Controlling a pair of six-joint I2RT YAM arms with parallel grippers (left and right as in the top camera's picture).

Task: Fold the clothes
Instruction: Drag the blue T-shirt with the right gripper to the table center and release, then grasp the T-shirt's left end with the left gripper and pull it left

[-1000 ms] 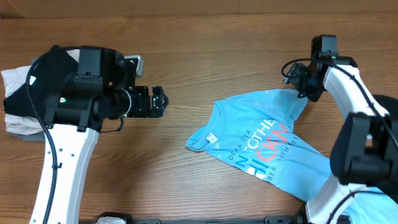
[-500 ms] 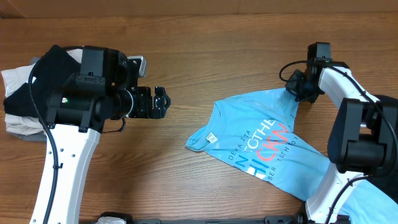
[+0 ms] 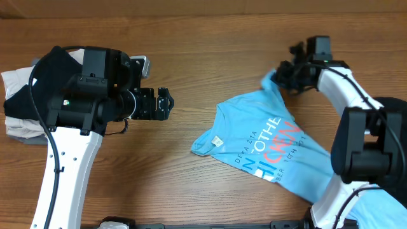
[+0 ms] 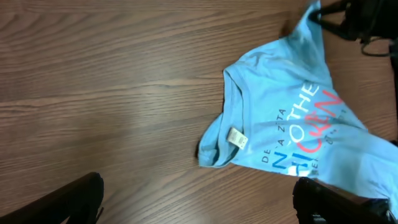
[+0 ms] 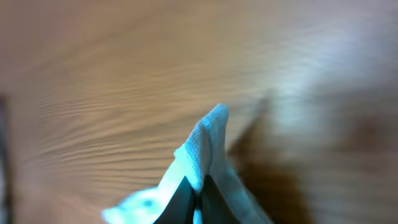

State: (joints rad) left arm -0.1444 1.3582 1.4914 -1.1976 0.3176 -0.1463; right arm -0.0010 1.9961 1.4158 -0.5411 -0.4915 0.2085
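Overhead, the right gripper (image 3: 280, 76) now sits further toward the bench's (image 3: 203, 32) far edge and further left than a second ago. Its jaws, apart then, are now pinched shut on the far corner of the sky-blue T-shirt (image 3: 267, 143). That corner, which lay flat beside the fingers before, is now drawn up into a narrow peak. The cloth below it is stretched into a taut ridge running back to the shirt's body. The rest of the shirt lies crumpled on the right half of the bench, much where it was. Its white lettering and red-orange print face up, the collar and a small label point toward the middle, and its near right part reaches the near right corner. The right wrist view is blurred but shows a thin fold of blue fabric standing up between the closed fingertips, above the wood. The left gripper (image 3: 166, 104) has not moved. It hovers over bare wood on the left half, well apart from the shirt, with its jaws spread wide. A pile of black, white and grey garments (image 3: 18, 105) lies at the left edge, partly hidden under the left arm. The right arm's white and black links cover the shirt's near right part from above.
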